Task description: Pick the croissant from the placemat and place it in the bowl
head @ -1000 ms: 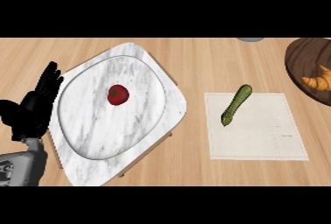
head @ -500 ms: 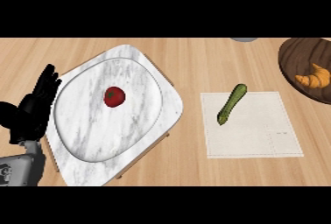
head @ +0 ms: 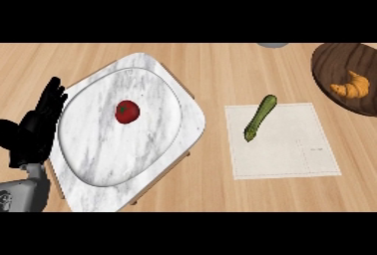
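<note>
Croissant (head: 350, 85) still lies on the dark placemat (head: 330, 62), upper right; left hand (head: 37, 124) rests open, far left; lift needed.

The place was a kitchen, at a counter (head: 213, 64) with a light wooden top. Food and tableware showed it. At nine o'clock a marble plate (head: 95, 149) lay on a marble board (head: 193, 124), and a red tomato (head: 126, 111) sat on the plate. Toward three o'clock a pale placemat (head: 294, 154) held a green vegetable (head: 260, 118). At two o'clock a dark wooden placemat held a croissant (head: 351, 84).
</note>
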You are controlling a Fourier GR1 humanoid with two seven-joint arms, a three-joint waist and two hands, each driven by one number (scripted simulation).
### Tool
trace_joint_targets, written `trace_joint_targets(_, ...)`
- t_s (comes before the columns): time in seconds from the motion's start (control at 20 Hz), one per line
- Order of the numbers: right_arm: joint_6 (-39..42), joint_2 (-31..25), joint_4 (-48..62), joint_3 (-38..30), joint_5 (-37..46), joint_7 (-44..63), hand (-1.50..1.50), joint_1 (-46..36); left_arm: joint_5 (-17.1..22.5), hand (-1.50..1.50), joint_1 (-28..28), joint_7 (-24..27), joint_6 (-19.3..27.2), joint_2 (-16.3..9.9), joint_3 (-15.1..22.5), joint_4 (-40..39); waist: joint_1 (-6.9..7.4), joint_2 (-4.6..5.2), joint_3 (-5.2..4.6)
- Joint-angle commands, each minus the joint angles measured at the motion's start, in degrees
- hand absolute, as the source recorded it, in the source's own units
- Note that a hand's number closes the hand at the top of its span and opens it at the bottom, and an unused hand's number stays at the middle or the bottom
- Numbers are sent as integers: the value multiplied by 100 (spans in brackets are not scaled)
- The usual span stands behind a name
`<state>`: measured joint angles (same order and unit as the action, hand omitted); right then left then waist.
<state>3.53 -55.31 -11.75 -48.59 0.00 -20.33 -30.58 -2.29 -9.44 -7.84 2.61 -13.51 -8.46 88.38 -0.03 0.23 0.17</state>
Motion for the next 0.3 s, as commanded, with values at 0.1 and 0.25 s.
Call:
trace_joint_targets(0.1,774,35,-191,-224,-546,-369,-150,590,-154,0,-99,-294,97,-11,35,215,7,-18,-9)
trace_joint_targets(0.25,1078,-171,-226,-254,-664,-561,-150,822,117,0,172,99,-226,-36,-79,77,39,-5,-5)
